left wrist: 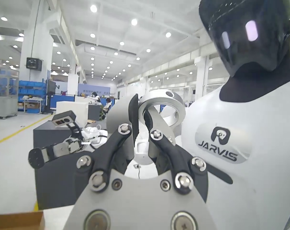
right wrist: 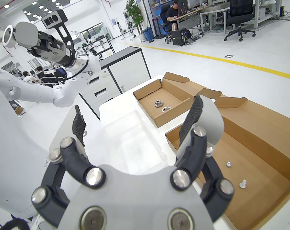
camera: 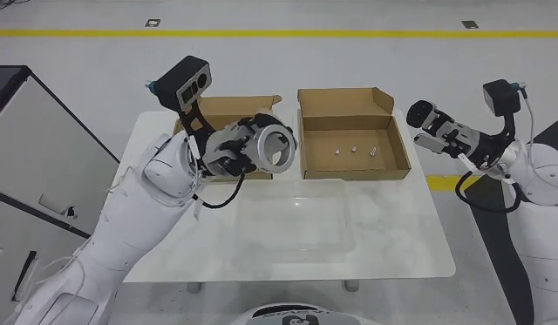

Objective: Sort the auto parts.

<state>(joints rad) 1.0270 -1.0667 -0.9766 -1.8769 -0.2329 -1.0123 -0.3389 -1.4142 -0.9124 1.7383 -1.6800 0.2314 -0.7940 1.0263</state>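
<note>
Nearest to you, in the low middle of the top view, one clear tray (camera: 305,225) sits on the white worktop (camera: 410,247). I see nothing in it.

Just above it, left of the middle, the left gripper (left wrist: 141,118) is up in the air. Its jaws pinch one wall of a big metal ring (left wrist: 163,99), with one finger inside the ring and one outside. The ring hangs over the near edge of the left box (camera: 228,109).

At the right edge of the top view, the right gripper (right wrist: 137,112) hangs past the side of the worktop. Its jaws are spread wide and hold nothing.

Watch out: I think the ring could swing or slip, because the jaws only grip a thin bit of smooth metal. If you let go too soon, it may land on the worktop or the tray, not in the box.

At the back I count two brown boxes. In the right wrist view, the left box holds one round part with a hub (right wrist: 158,103) and one flat ring (right wrist: 166,108). The right box (camera: 403,155) holds three small bolts (camera: 354,149).
</note>
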